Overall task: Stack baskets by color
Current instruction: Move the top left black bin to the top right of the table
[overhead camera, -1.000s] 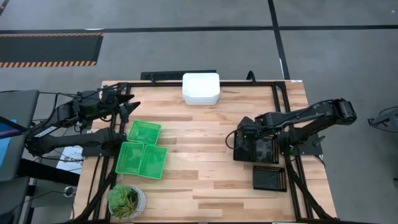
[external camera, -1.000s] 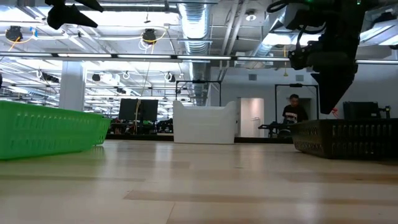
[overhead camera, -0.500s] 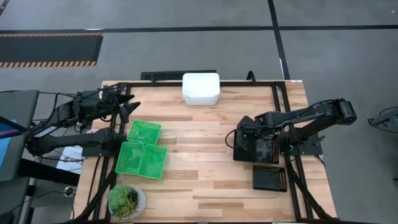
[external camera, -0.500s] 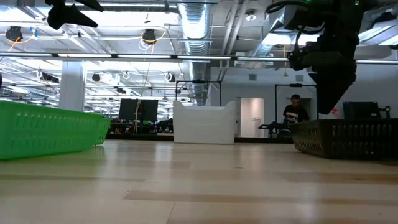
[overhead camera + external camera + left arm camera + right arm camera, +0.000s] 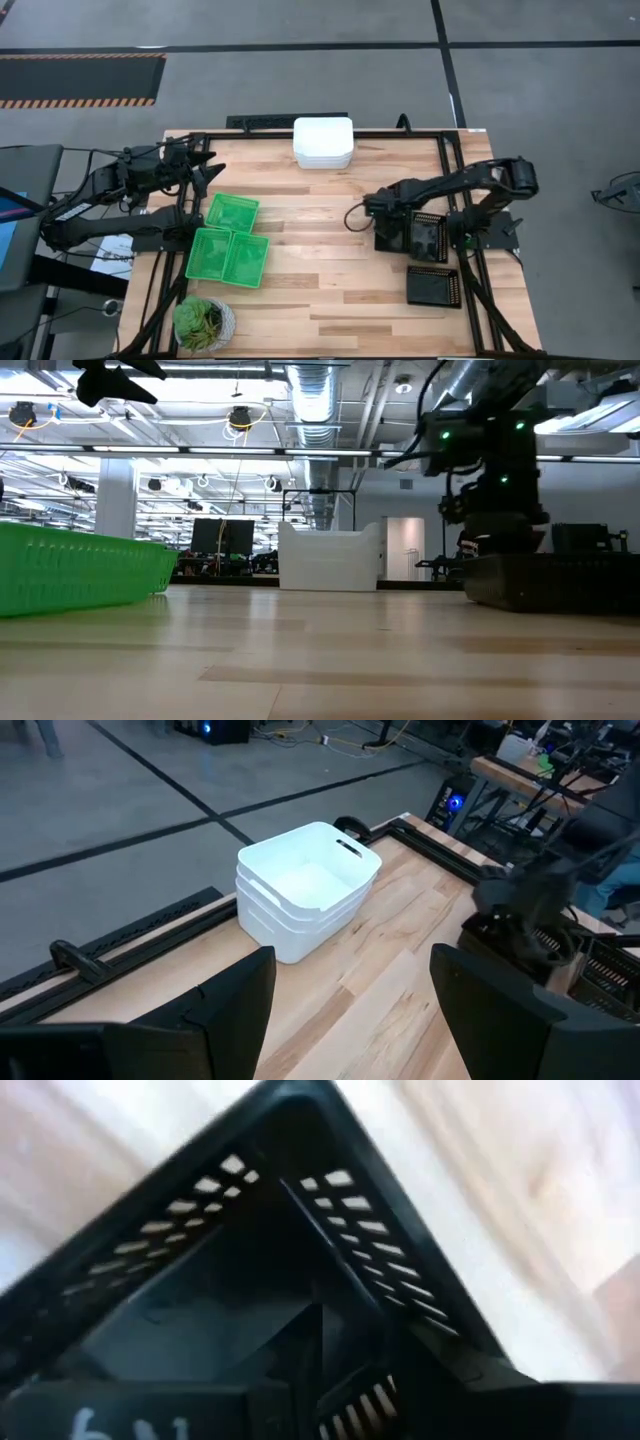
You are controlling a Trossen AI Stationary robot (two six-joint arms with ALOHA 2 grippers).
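1. The right gripper sat over a black basket at the table's right side; whether it gripped the wall I could not tell.
2. The left gripper hung open near the far left corner.
3. The basket looked light and stiff, best pinched at its perforated rim.
4. Another black basket lay just beside it.

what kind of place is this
Probably a robotics lab in an industrial hall: exposed ceiling ducts, rows of monitors behind the wooden table, and hazard-striped floor tape.
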